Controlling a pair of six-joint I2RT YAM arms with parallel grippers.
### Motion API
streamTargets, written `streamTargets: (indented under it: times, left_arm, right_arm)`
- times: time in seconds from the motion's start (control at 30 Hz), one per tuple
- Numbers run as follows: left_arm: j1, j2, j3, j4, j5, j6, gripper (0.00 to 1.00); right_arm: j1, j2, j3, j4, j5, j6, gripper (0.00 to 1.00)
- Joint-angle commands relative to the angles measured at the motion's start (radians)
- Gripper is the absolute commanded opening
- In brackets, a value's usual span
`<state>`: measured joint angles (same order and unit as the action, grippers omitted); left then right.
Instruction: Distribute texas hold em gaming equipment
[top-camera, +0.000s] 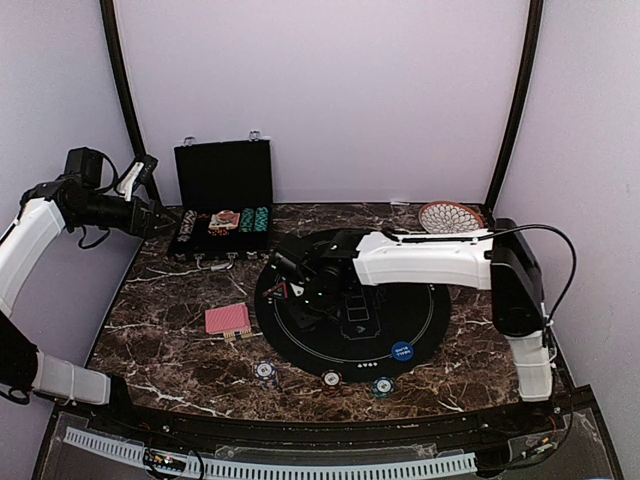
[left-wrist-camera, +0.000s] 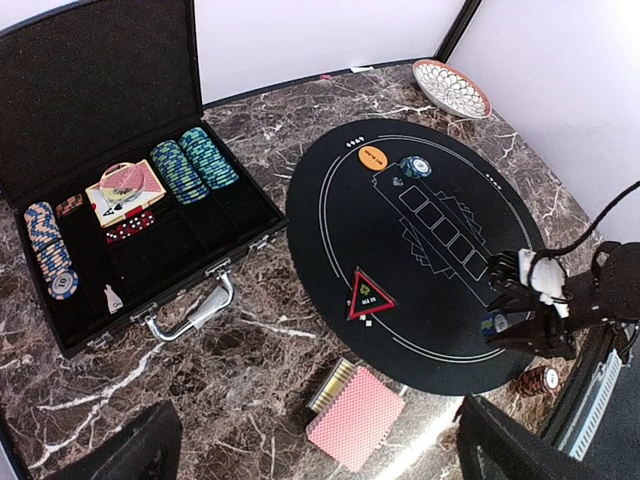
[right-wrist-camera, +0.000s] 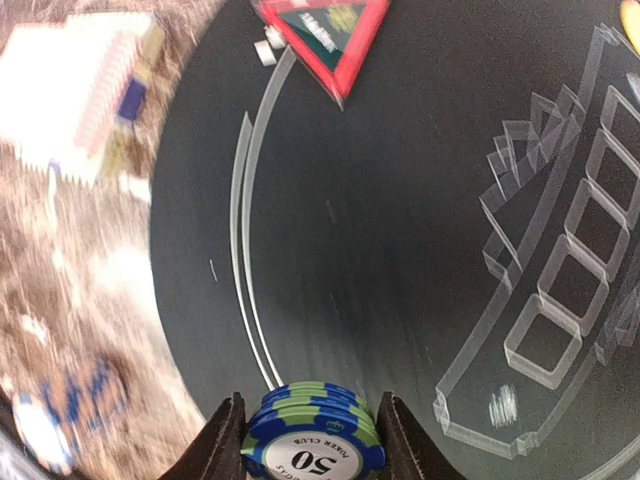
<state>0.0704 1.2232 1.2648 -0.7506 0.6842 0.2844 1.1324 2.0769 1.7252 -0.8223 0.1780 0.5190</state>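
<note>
My right gripper (right-wrist-camera: 310, 432) is shut on a small stack of blue-and-green poker chips (right-wrist-camera: 316, 440), just above the black mat (right-wrist-camera: 400, 250) near its left rim. In the top view that gripper (top-camera: 283, 272) reaches across the mat. A red triangle (left-wrist-camera: 370, 296) lies on the mat beside it. The red-backed card deck (top-camera: 228, 319) rests on the marble left of the mat. My left gripper (left-wrist-camera: 318, 445) hangs open high near the chip case, holding nothing. An orange disc (left-wrist-camera: 374, 157), a blue disc (top-camera: 402, 351) and small stacks of chips (top-camera: 264, 372) (top-camera: 331, 378) (top-camera: 382, 386) lie around the mat.
An open black case (left-wrist-camera: 215, 225) at the back left holds rows of chips (left-wrist-camera: 193, 165), a card pack (left-wrist-camera: 122, 190) and dice. A patterned wicker plate (top-camera: 450, 216) stands at the back right. Purple walls close in the table.
</note>
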Motion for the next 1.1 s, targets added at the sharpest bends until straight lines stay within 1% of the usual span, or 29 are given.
streamTargets:
  times: [0.0, 0.1, 0.2, 0.3, 0.5, 0.57, 0.73, 0.83, 0.93, 1.07]
  left_arm:
    - [0.005, -0.042, 0.019, -0.006, 0.026, 0.001, 0.99]
    - [0.004, -0.046, 0.018, -0.005, 0.028, -0.003, 0.99]
    - [0.004, -0.051, 0.018, -0.003, 0.036, -0.006, 0.99]
    - [0.005, -0.054, 0.018, -0.001, 0.037, -0.006, 0.99]
    - [0.004, -0.053, 0.013, 0.000, 0.040, -0.004, 0.99]
    - [0.005, -0.051, 0.010, 0.003, 0.042, -0.006, 0.99]
    - [0.004, -0.052, 0.008, 0.003, 0.043, -0.005, 0.99]
    - [0.005, -0.052, 0.006, 0.002, 0.042, -0.004, 0.99]
    - [0.005, -0.051, 0.007, 0.001, 0.045, -0.004, 0.99]
    - [0.004, -0.051, 0.012, -0.004, 0.043, -0.001, 0.99]
  right_arm:
    - [-0.019, 0.150, 0.203, 0.012, -0.009, -0.072, 0.07]
    - [-0.031, 0.249, 0.335, -0.012, -0.025, -0.084, 0.08]
    - [-0.043, 0.312, 0.413, -0.016, -0.041, -0.084, 0.10]
    - [-0.053, 0.345, 0.428, -0.012, -0.047, -0.083, 0.14]
    - [-0.072, 0.363, 0.389, 0.028, -0.048, -0.088, 0.20]
    - [-0.079, 0.372, 0.388, 0.035, -0.059, -0.089, 0.30]
    - [-0.086, 0.384, 0.397, 0.030, -0.067, -0.096, 0.49]
    - [-0.091, 0.371, 0.397, 0.026, -0.077, -0.099, 0.63]
    - [-0.097, 0.353, 0.417, 0.012, -0.074, -0.105, 0.68]
    - [-0.102, 0.305, 0.474, -0.038, -0.051, -0.122, 0.69]
